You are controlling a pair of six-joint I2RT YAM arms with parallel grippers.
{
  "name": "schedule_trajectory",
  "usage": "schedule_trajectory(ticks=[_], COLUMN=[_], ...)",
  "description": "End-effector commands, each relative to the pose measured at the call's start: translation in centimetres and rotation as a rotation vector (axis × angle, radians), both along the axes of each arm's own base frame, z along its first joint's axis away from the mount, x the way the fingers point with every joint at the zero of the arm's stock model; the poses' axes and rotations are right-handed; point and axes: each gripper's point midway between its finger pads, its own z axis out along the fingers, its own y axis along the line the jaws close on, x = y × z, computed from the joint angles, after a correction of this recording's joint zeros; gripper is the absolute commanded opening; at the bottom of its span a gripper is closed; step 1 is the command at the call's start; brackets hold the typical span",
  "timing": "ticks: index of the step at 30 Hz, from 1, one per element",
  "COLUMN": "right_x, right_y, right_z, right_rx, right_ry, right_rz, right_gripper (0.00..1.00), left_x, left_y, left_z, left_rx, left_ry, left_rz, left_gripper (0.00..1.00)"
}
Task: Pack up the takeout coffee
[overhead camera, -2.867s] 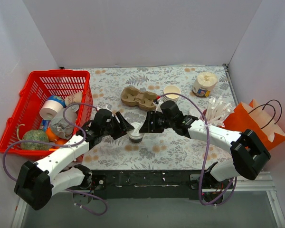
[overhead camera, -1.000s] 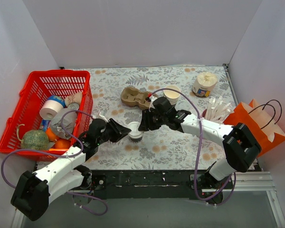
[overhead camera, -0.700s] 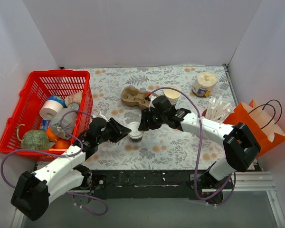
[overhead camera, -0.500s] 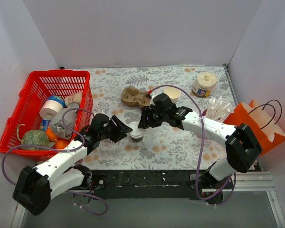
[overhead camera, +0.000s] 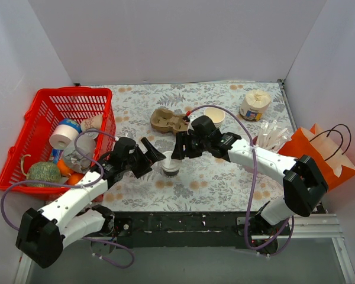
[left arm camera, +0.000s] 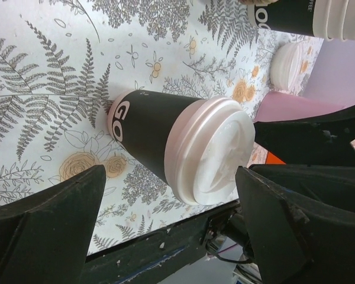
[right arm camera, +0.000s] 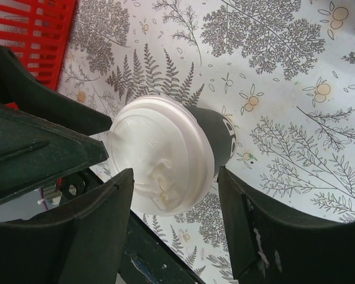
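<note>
Cup stands free before wide-spread left tool.

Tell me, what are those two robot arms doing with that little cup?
Both arms are gathered around the coffee cup, a dark one with a white lid, standing upright on the flowery table. The left gripper and the right gripper are both open, one on each side of the cup, and neither is squeezing it. The cup isn't packed yet. The orange paper bag sits off at the right edge.
</note>
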Motion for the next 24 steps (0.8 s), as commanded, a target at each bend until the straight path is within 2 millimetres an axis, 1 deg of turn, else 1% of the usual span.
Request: schedule_trajectory(ticks=[1,3,4,5,7,10,12,14,18,19,22,24], right_x=[2.0,2.2,2.3,2.4,2.1,1.8,1.4,1.2,0.5,0.3,-0.1,-0.1], right_y=[1.3,1.6,1.7,1.9,2.3,2.2,2.0,2.0,1.2,1.0,0.5,0.0], right_z=[2.0,1.7,1.1,1.0,0.2,-0.7,-1.3,-1.7,-3.5,-3.8,-5.0,-5.9], right_rx=[0.037,0.028,0.017,0.019,0.017,0.007,-0.002,-0.002,-0.030,-0.038,-0.073,-0.108], right_ry=[-0.070,-0.063,-0.052,-0.047,-0.021,0.007,0.023,0.032,0.070,0.079,0.110,0.128], right_rz=[-0.010,-0.004,-0.001,0.005,0.021,0.023,0.026,0.030,0.021,0.020,0.015,0.004], right_gripper=[0.68,0.68,0.68,0.68,0.68,0.67,0.64,0.60,0.53,0.52,0.50,0.50], left_x=[0.7,1.0,1.0,1.1,1.0,0.9,0.8,0.7,0.3,0.3,0.1,-0.2], left_y=[0.5,0.7,0.7,0.6,0.5,0.3,0.1,0.2,0.1,0.1,0.3,0.5], left_z=[0.8,0.4,0.1,0.0,-0.4,-0.7,-1.0,-1.7,-3.1,-3.4,-4.3,-4.8], left_rx=[0.044,0.062,0.071,0.070,0.069,0.058,0.050,0.054,0.055,0.058,0.072,0.077], left_ry=[-0.039,-0.027,-0.019,-0.021,-0.012,-0.004,0.000,0.016,0.054,0.061,0.087,0.100], left_rz=[0.013,0.022,0.021,0.017,0.011,0.000,-0.007,-0.003,-0.006,-0.007,-0.005,-0.002], left_gripper=[0.92,0.91,0.90,0.88,0.86,0.84,0.81,0.77,0.52,0.42,0.32,0.29])
